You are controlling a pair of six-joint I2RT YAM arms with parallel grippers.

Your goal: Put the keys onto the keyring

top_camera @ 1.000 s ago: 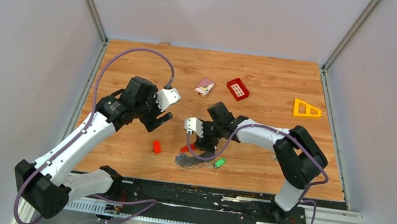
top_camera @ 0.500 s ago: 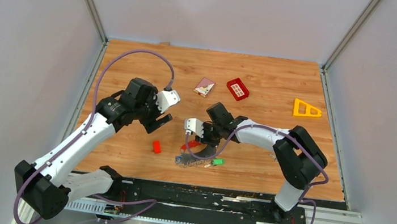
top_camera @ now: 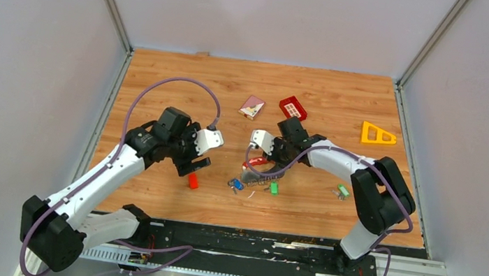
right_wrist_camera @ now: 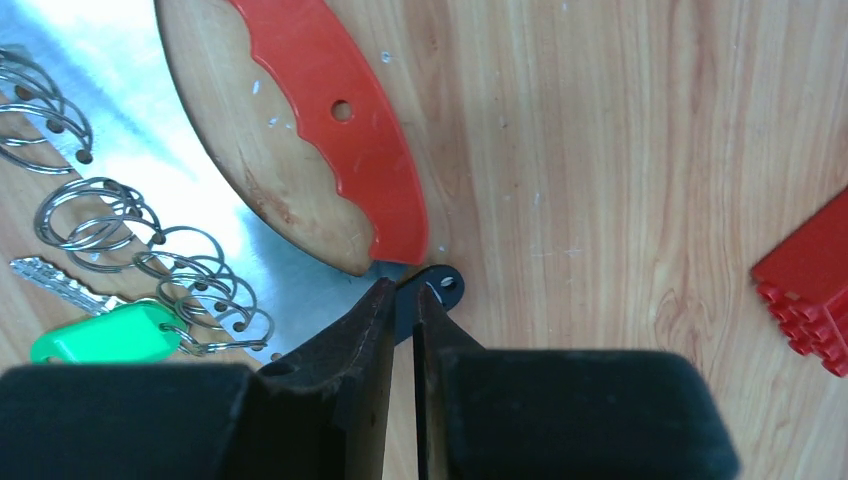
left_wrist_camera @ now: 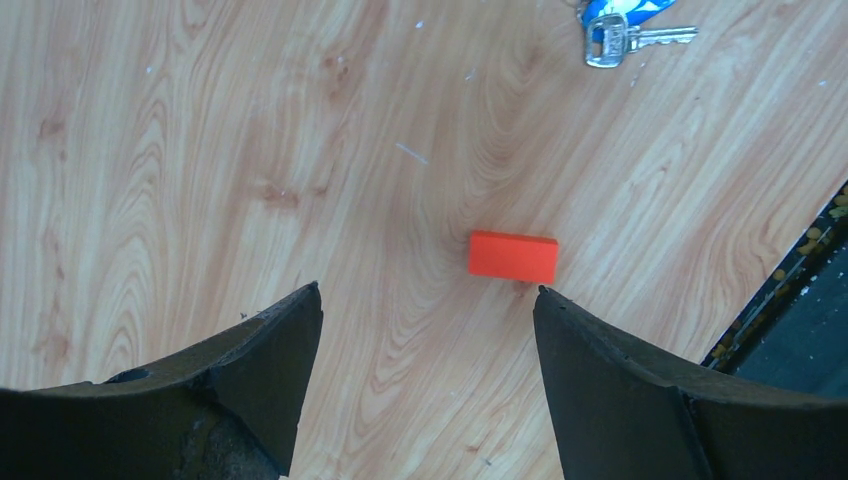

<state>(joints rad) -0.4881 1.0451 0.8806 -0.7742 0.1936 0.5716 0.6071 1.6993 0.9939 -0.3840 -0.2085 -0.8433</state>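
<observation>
Keyring (right_wrist_camera: 340, 130), long axis diagonal, dark tip pinched in right jaws

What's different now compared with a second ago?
The right tool closed on the keyring and pulled it farther away and rightward. The keys scattered, and the right arm uncovered one green key already lying well to the right. The left tool stayed open; the red block stayed put.

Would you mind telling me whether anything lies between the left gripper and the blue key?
Only the small red block, on the wood just ahead of the open left gripper; the blue key lies beyond it.
</observation>
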